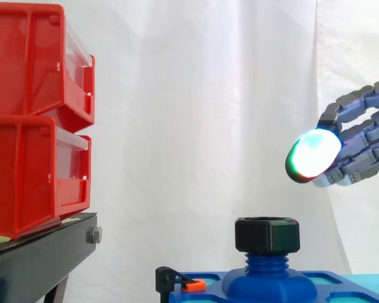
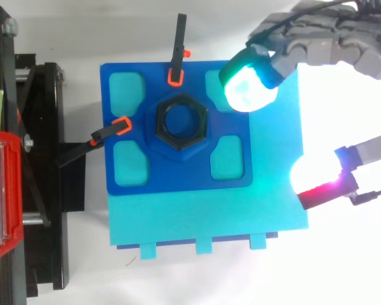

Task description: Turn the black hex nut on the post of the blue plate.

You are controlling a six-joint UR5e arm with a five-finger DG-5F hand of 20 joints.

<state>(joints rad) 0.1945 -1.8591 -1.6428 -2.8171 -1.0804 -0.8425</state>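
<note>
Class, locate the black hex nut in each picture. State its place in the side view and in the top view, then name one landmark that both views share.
Side view: the black hex nut sits low, right of centre, on top of the threaded post.
Top view: the black hex nut lies just left of centre, in the upper half.
Shared landmark: the blue plate beneath it.

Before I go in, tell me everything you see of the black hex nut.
The black hex nut is matte, plastic-looking, six-sided with a round open bore. It sits level atop the blue threaded post, threads showing beneath, at the middle of the blue plate. Only the post touches it; the hand hangs up and aside, open.
</note>
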